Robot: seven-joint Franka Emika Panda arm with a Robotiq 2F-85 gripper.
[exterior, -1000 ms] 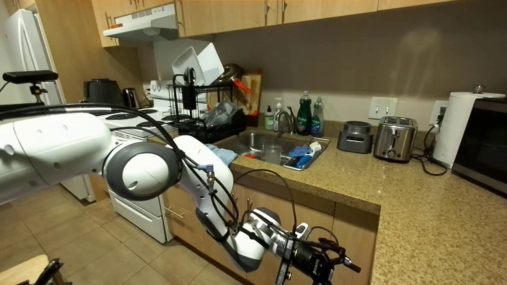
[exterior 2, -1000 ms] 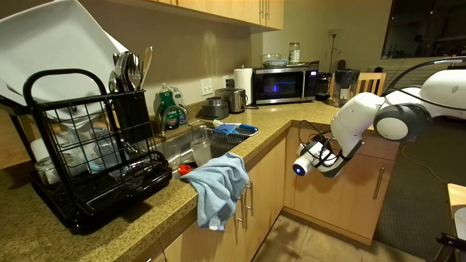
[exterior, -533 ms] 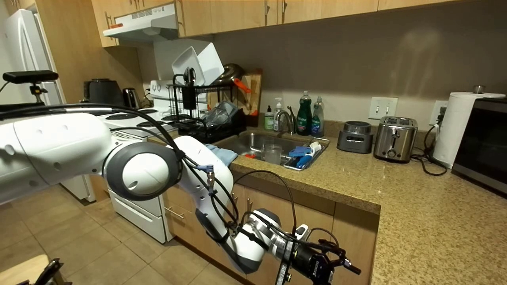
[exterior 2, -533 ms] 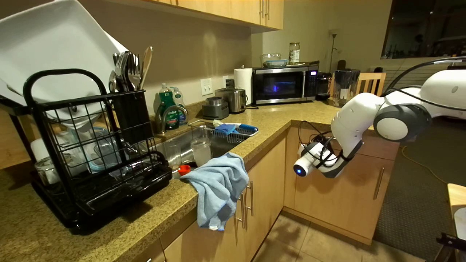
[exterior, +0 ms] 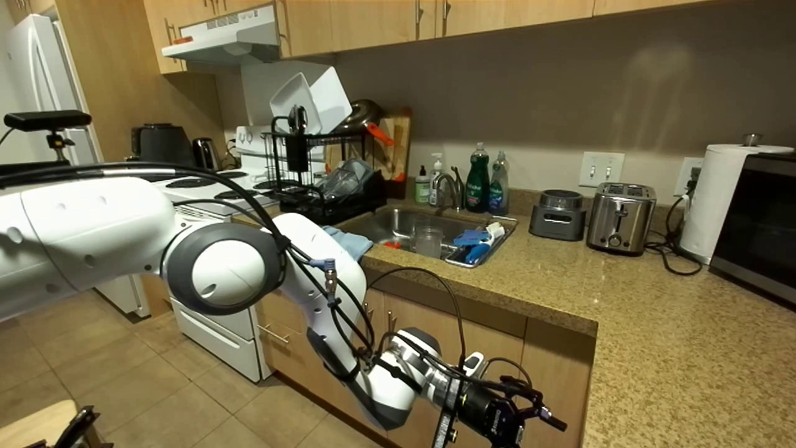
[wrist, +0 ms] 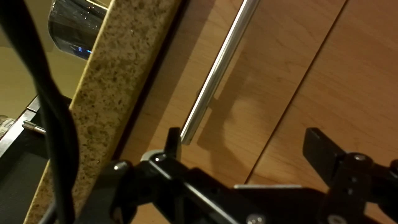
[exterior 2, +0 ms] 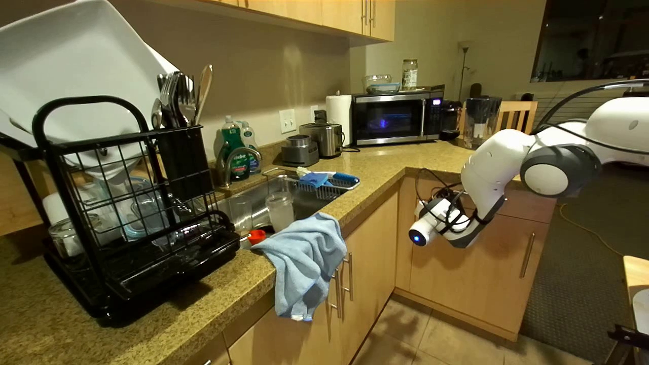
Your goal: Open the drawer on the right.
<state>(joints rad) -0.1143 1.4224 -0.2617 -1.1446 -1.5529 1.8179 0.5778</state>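
Observation:
The drawer (wrist: 267, 77) has a flat light-wood front under the counter edge in the wrist view. Its slim metal handle (wrist: 217, 68) runs diagonally, with its lower end close to my left fingertip in that view. I cannot tell whether they touch. My gripper (wrist: 244, 140) is open, its fingers spread over the drawer front and the seam below it. Nothing is between the fingers except the handle's end at one side. The drawer front (exterior 2: 530, 206) looks shut in an exterior view, partly hidden by the arm. The black gripper also shows at the bottom of an exterior view (exterior: 497, 417).
The stone counter (wrist: 115, 77) overhangs above the drawer. A cabinet door (exterior 2: 471, 274) with a vertical handle (exterior 2: 527, 256) lies below it. The sink cabinets (exterior 2: 372, 268) meet it at the corner. A blue towel (exterior 2: 307, 263) hangs from the counter edge. Black cables hang round the wrist.
My wrist has sunk by a very small amount since one second ago. Nothing else has visibly changed.

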